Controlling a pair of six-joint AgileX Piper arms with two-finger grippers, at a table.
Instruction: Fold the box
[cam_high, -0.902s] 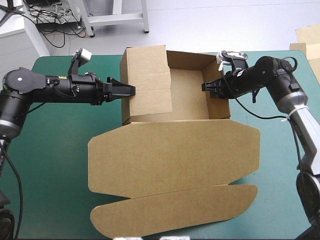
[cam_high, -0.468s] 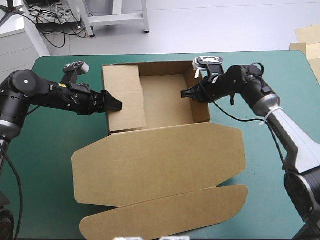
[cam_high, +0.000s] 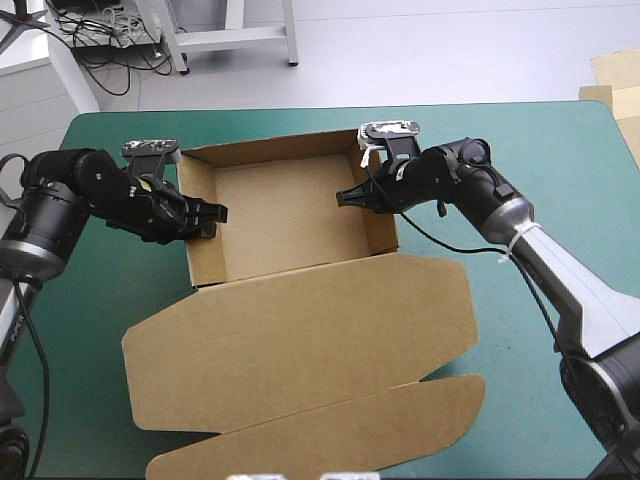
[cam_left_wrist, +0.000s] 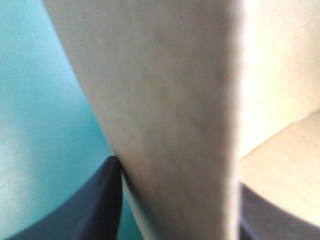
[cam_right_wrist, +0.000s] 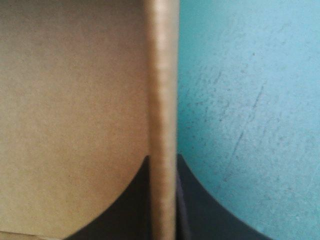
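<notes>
The brown box (cam_high: 285, 215) stands as an open tray in the far half of the bench (cam_high: 540, 150), a little toward its left edge. Its lid (cam_high: 300, 335) lies flat and reaches toward the near edge. The left pincer (cam_high: 212, 213) is about half open and closing on the tray's left wall (cam_left_wrist: 175, 125), one finger outside and one inside. The right pincer (cam_high: 350, 196) is clamped the same way on the right wall (cam_right_wrist: 162, 100), about midway along it.

The step in hand looks like squaring the tray with both side walls held upright. To do it well, I judge the two arms should move together at one pace, so neither wall is pulled out of its tuck and the floor is not twisted. The grip wants to be firm but not crushing. Any push should run along the bench rather than down, or the board may buckle at a crease.

Only the high view gives the whole layout: the walls up, the lid and its rounded end flap (cam_high: 330, 425) spread out, and where each arm meets the box. It cannot show the grip itself. The wrist views do. In each, black fingers (cam_left_wrist: 95, 205) stand either side of the board with the sheet between them, the teal-green cover on the outside and brown board on the inside. The right wrist view shows its wall edge-on and straight.
</notes>
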